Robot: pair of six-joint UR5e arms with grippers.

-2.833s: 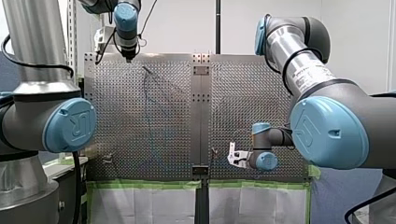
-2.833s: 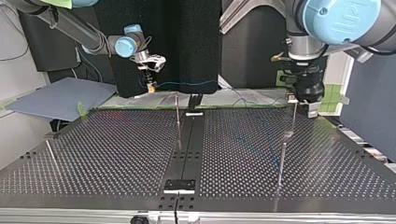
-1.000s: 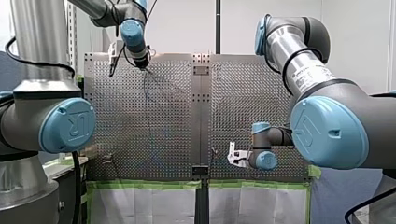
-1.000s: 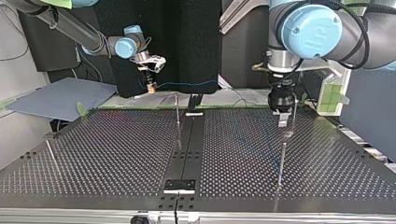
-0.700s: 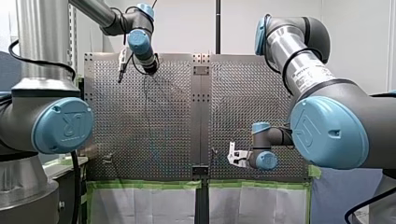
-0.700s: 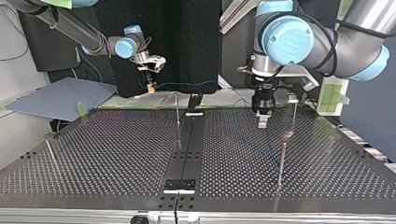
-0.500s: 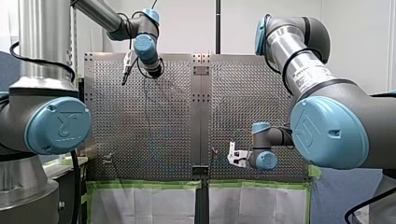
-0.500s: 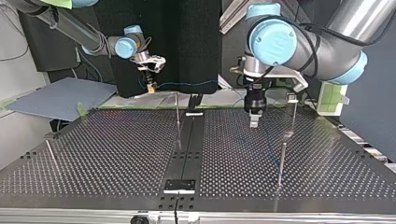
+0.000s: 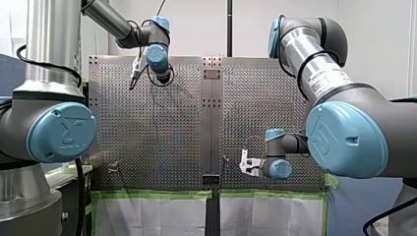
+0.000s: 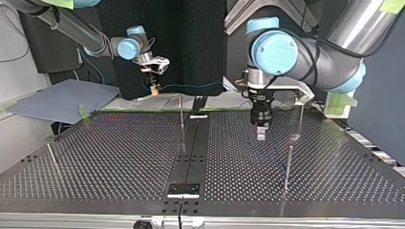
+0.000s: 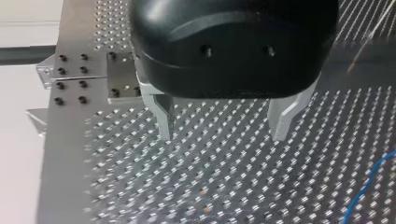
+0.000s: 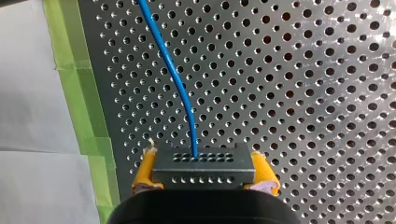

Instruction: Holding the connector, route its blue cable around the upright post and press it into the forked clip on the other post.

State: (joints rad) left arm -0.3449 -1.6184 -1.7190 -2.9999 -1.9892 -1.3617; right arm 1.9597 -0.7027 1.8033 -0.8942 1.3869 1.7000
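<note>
While our right gripper [image 12: 204,173] clamps the connector [image 12: 204,161] and left gripper [image 11: 224,126] hangs spread, empty, we'd hold the cable [image 12: 180,79] taut, low, unhurried.

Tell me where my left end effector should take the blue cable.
Take the stretch of thin blue cable over the perforated table, probably from above, the open left end effector beside it; its connector end is clamped in the right end effector.

left pincer [image 9: 165,77] far, right pincer [image 9: 247,166] near, perforated table [image 9: 182,128]
</note>
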